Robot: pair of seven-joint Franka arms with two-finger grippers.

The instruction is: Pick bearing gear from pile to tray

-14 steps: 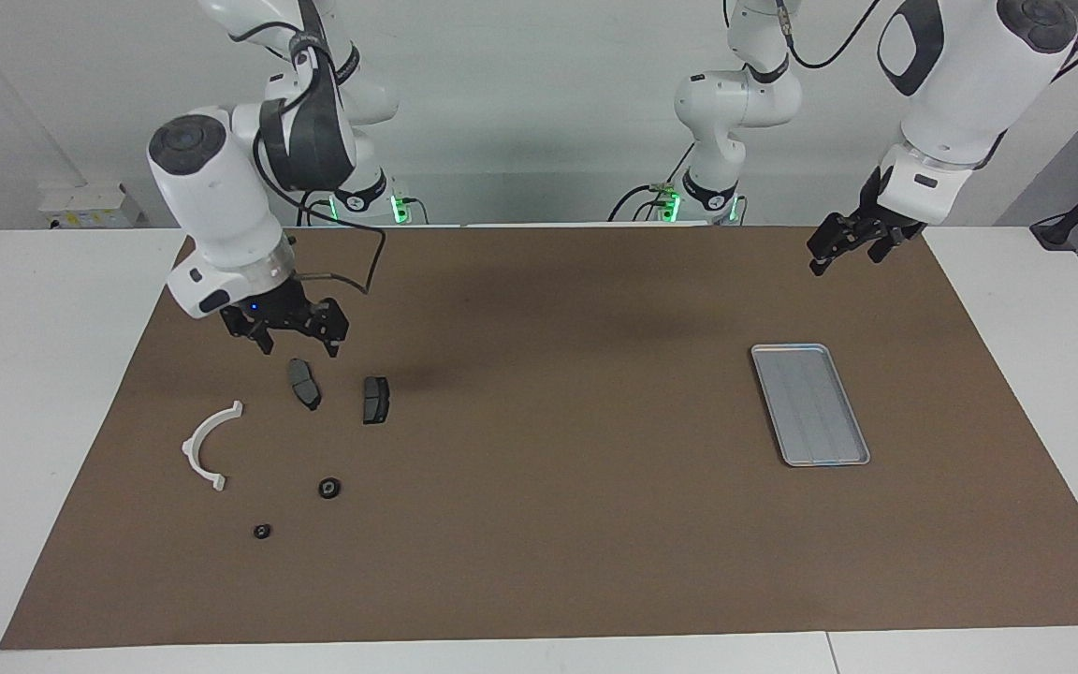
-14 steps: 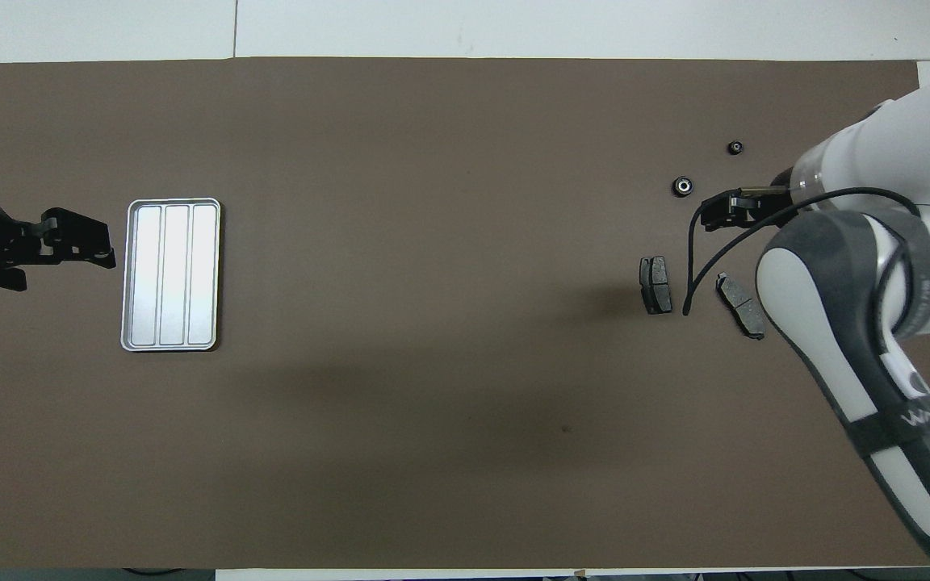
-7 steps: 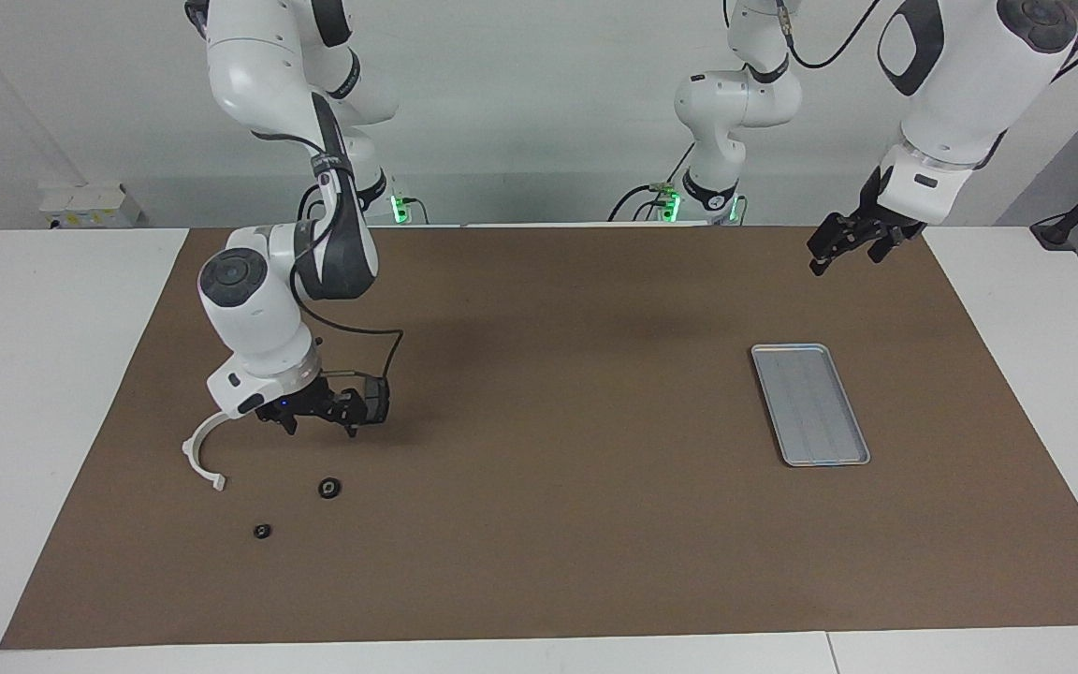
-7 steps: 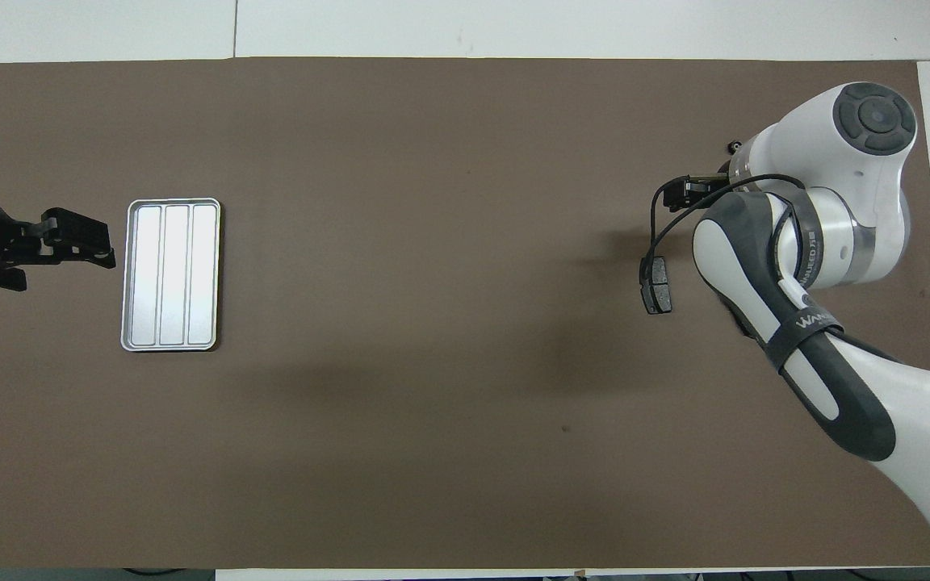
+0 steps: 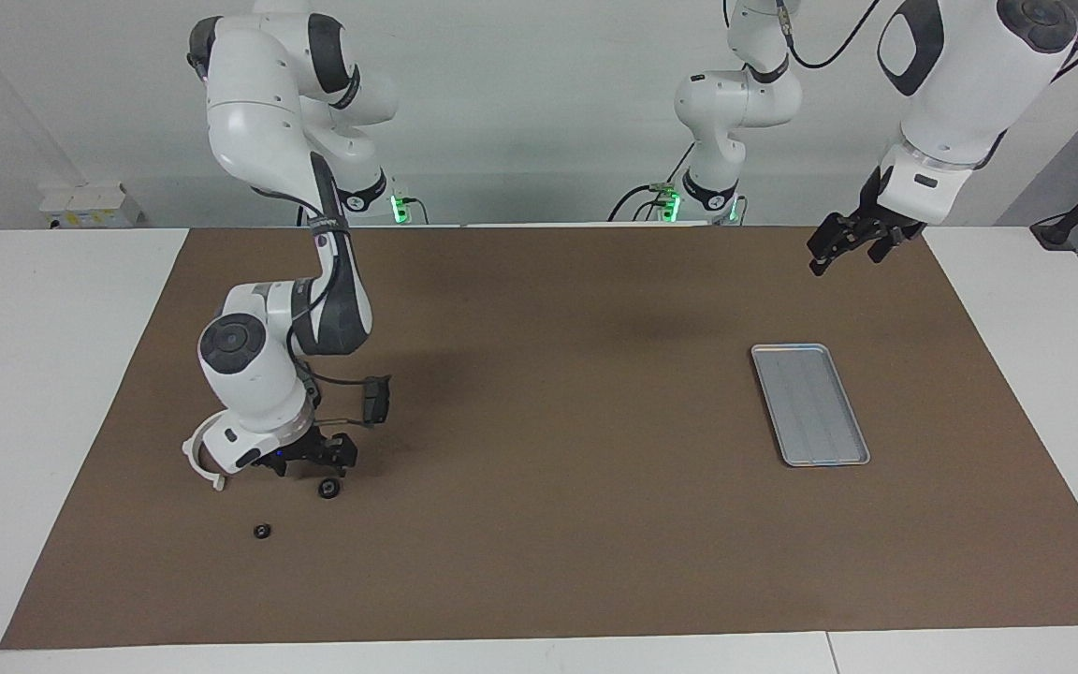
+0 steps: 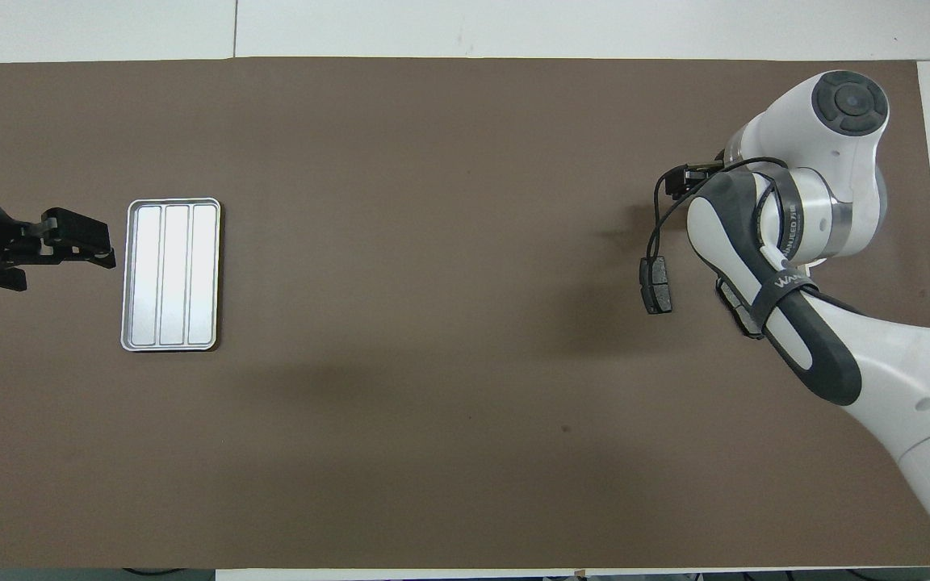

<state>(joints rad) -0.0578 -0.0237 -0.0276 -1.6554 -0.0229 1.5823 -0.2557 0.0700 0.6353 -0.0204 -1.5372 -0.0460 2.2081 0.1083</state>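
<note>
Right gripper [image 5: 313,462]: low over pile, fingers spread, just above bearing gear [image 5: 328,488] on brown mat [image 5: 548,524]. Second bearing gear [image 5: 262,531] at 7 o'clock. Tray [image 5: 810,403]: well apart, bare. Left gripper [image 5: 840,245]: waiting aloft, fingers spread.

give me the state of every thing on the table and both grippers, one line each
right gripper: low over the larger black round piece, not seen gripping it
left gripper: waiting in the air, holding nothing
tray: flat on the mat, empty
larger black round piece: lying on the mat
smaller black round piece: lying loose on the mat
white bracket: flat, partly hidden by the right arm
brake pad: flat, untouched
</note>
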